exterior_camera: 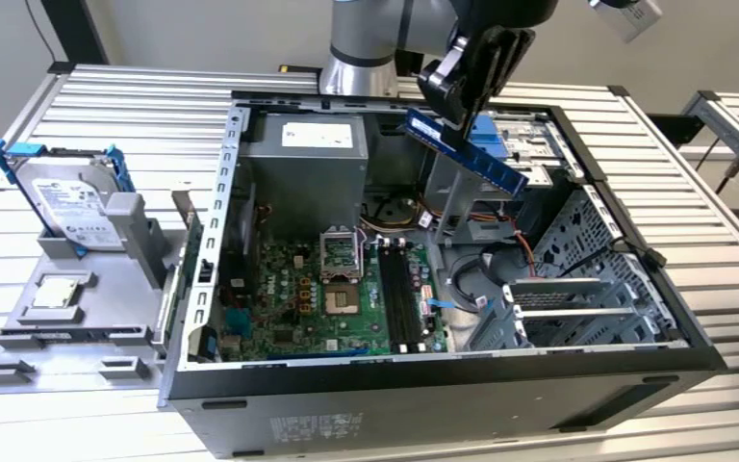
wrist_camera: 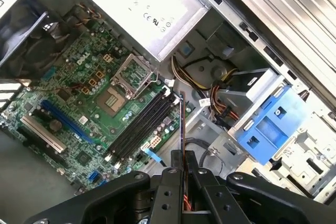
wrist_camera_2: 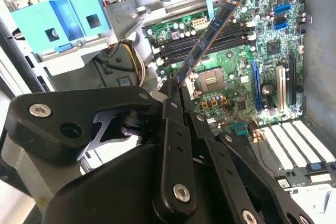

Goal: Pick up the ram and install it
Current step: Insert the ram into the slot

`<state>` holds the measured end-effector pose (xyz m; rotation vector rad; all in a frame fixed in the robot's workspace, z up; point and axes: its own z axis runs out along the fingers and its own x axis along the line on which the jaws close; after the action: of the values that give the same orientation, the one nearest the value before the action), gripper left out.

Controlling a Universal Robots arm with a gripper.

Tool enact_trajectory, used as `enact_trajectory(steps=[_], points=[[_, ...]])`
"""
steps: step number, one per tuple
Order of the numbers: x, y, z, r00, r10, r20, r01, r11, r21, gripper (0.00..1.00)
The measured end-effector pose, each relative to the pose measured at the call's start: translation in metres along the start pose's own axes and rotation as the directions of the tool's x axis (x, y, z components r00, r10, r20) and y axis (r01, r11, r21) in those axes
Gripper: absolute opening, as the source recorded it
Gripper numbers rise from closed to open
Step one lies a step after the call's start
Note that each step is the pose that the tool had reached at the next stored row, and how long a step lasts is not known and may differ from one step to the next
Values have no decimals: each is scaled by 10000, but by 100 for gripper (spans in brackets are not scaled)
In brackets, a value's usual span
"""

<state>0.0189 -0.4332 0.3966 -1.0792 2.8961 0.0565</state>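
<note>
My gripper is shut on the ram, a long dark blue stick that hangs tilted in the air above the open computer case. In the second wrist view the ram sticks out from between the black fingers, over the green motherboard. The first wrist view shows the ram edge-on, held by the gripper and hovering beside the black memory slots. In the exterior view those slots lie well below the stick, apart from it.
The open processor socket sits beside the slots, with the grey power supply behind and a blue drive bracket near the gripper. On the exterior view's left, a grey fixture holds a silver hard drive and a small square chip.
</note>
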Motion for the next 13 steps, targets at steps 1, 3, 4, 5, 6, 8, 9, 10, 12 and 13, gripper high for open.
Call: enact_trajectory(steps=[1,3,4,5,6,8,9,10,12,13], points=[[0,0,0,10000,42,-19,-42,10000,-15,0],[1,0,0,9998,207,-52,-207,9998,-35,0],[1,0,0,9994,333,-57,-333,9994,-35,0],[1,0,1,9988,481,-58,-481,9988,-30,0],[1,-1,2,9979,641,-55,-641,9979,-21,0],[1,-1,5,9934,1147,-46,-1147,9934,6,0],[1,-1,6,9913,1316,-48,-1316,9913,13,0],[1,-1,7,9892,1468,-50,-1468,9892,19,0],[1,-1,9,9840,1781,-52,-1781,9840,30,0],[1,-1,10,9808,1951,-54,-1951,9808,36,0]])
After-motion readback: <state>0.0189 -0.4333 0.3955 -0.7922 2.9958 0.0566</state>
